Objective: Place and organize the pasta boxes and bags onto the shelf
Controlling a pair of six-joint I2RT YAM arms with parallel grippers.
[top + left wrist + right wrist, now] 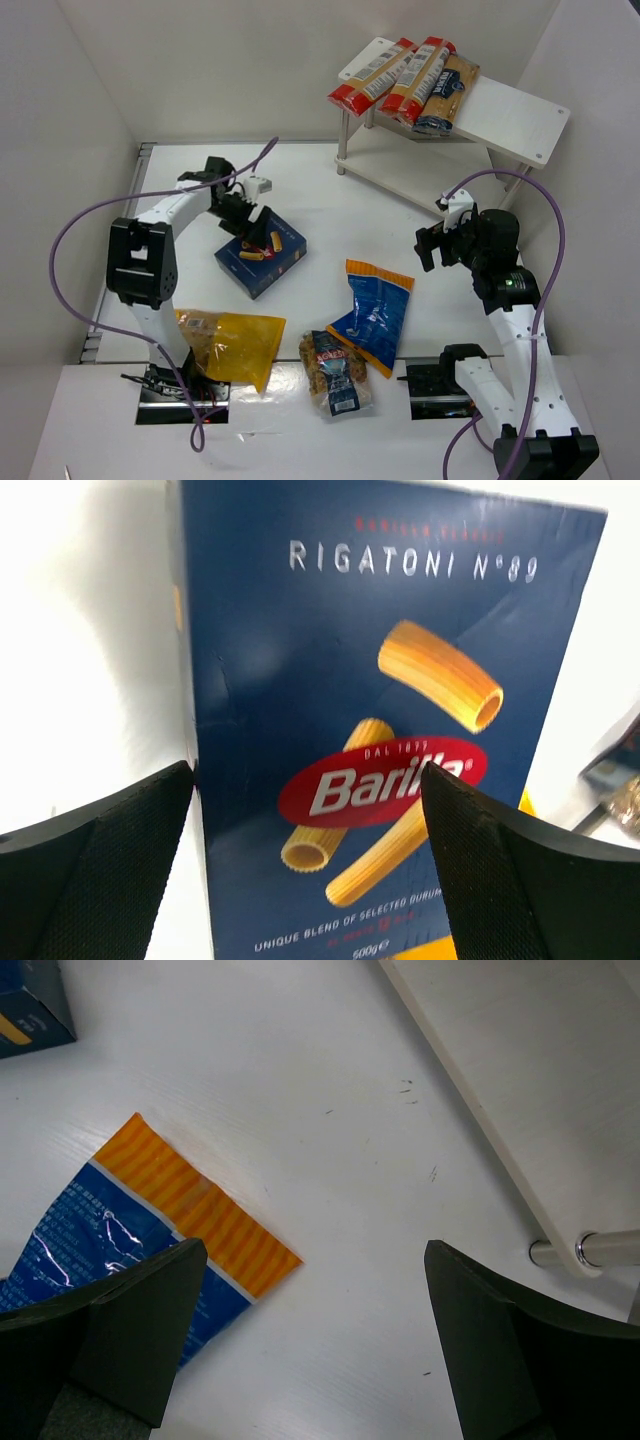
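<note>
Your left end effector is spread wide and hangs just over the pasta box, which lies flat left of the table's middle. Your right end effector is released too, above bare table between the blue bag and the shelf, which stands in the far right corner. The yellow bag and the clear bag lie along the near edge.

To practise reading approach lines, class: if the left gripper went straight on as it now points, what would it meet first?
The left gripper, jaws open, aims at the dark blue pasta box; it would likely meet the box's printed face first.
</note>
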